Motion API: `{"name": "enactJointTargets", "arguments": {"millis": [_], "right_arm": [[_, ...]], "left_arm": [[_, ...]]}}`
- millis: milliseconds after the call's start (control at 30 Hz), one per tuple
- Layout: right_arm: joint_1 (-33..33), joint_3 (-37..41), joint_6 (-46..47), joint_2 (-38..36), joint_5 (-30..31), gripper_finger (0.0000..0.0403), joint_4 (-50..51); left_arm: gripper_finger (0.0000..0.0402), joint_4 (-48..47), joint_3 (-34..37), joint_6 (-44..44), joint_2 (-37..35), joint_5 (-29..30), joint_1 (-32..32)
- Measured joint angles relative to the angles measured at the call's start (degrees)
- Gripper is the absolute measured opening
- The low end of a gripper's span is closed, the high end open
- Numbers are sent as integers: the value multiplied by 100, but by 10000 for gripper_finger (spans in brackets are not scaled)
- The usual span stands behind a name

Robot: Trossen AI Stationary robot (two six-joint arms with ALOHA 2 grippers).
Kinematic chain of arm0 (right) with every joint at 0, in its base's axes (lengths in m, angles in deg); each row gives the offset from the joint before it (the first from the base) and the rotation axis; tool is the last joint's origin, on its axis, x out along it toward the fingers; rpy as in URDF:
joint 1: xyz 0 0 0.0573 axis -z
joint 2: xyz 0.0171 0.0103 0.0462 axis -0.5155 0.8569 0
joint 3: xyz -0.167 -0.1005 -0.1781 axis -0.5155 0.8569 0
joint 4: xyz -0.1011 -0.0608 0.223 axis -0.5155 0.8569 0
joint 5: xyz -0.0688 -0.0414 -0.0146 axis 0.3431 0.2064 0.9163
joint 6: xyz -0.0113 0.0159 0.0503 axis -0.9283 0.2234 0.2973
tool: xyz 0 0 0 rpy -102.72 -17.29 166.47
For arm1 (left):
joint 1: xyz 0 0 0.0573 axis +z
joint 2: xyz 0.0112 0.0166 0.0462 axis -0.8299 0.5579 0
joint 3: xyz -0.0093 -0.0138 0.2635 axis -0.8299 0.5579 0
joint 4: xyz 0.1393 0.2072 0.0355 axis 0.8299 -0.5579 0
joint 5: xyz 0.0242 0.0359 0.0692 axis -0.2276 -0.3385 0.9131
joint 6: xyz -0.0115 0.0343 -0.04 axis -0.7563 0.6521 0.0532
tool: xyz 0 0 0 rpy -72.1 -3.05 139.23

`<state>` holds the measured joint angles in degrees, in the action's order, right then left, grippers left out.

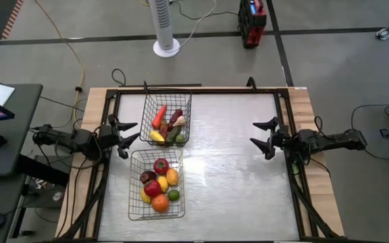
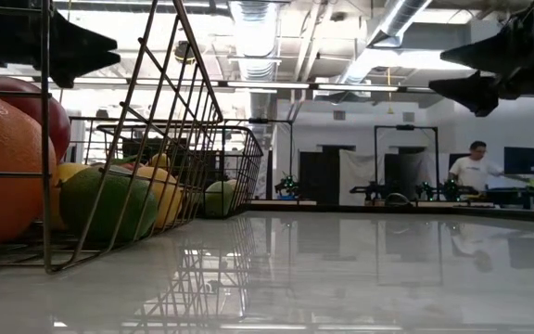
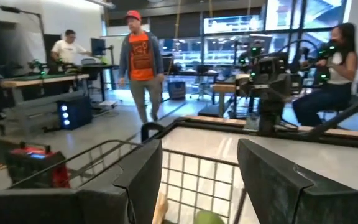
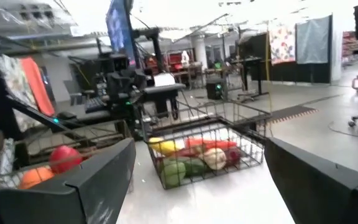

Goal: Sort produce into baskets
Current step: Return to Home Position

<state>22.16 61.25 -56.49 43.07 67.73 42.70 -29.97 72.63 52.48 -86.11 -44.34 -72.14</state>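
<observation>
At the worktop's left edge, we log the left gripper (image 1: 132, 133): fingers (image 3: 135, 180) spread apart, nothing between them. It hangs above the surface, just beside the place where the two baskets meet. At the right edge, the right gripper (image 1: 256, 133) reads the same: fingers (image 4: 98, 180) apart and empty. It points inward across the bare middle of the worktop (image 1: 235, 169), well apart from both baskets.

Far basket (image 1: 152, 102), left of centre by the far edge:
- carrot (image 1: 159, 116), lying tilted
- dark red pepper (image 1: 175, 119), beside the carrot
- one yellow piece and some green ones along the side nearest the other basket; we cannot name these.

Near basket (image 1: 135, 210), toward the near-left corner, its short side just beside the far basket's:
- red apple (image 1: 161, 165)
- lemon (image 1: 172, 177)
- lime (image 1: 173, 196)
- orange (image 1: 159, 203), nearest the worktop's near edge.

All the produce we can see lies inside these two baskets.
</observation>
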Motion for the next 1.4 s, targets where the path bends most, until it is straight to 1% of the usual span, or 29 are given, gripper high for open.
{"name": "enactJointTargets", "arguments": {"millis": [100, 200, 267, 467, 567, 800, 867, 1033, 1100, 1200, 1267, 1400], "right_arm": [[54, 2, -47, 3, -6, 383, 116], [133, 2, -609, 7, -4, 383, 310], [165, 4, -825, 2, -4, 383, 382], [191, 6, -894, 8, -7, 383, 478], [191, 7, -896, 7, -7, 383, 482], [191, 9, -901, 7, -9, 383, 498], [191, 9, -901, 7, -9, 383, 500], [190, 11, -901, 7, -9, 383, 484], [191, 11, -901, 7, -9, 383, 484], [191, 11, -900, 7, -9, 383, 481], [191, 13, -901, 7, -9, 383, 479], [191, 13, -898, 7, -9, 383, 477]], "left_arm": [[199, -55, 0, -3, -2, 128, 2], [199, -295, 0, -58, -2, 70, 2], [199, -526, 0, -171, 0, -19, 2], [199, -670, 0, -57, -2, -57, 2], [199, -697, 0, 114, -2, -382, 2], [199, -694, 0, 104, -2, -1537, 2], [199, -722, 0, 105, -2, -1781, 2], [199, -1111, 0, 125, -2, -2356, 2], [199, -1266, 0, 209, -2, -2489, 1], [199, -1308, 0, 249, -2, -2498, 0], [199, -1245, 0, 103, -2, -2307, 0], [199, -1272, 0, -871, -2, -1967, 0]]}}
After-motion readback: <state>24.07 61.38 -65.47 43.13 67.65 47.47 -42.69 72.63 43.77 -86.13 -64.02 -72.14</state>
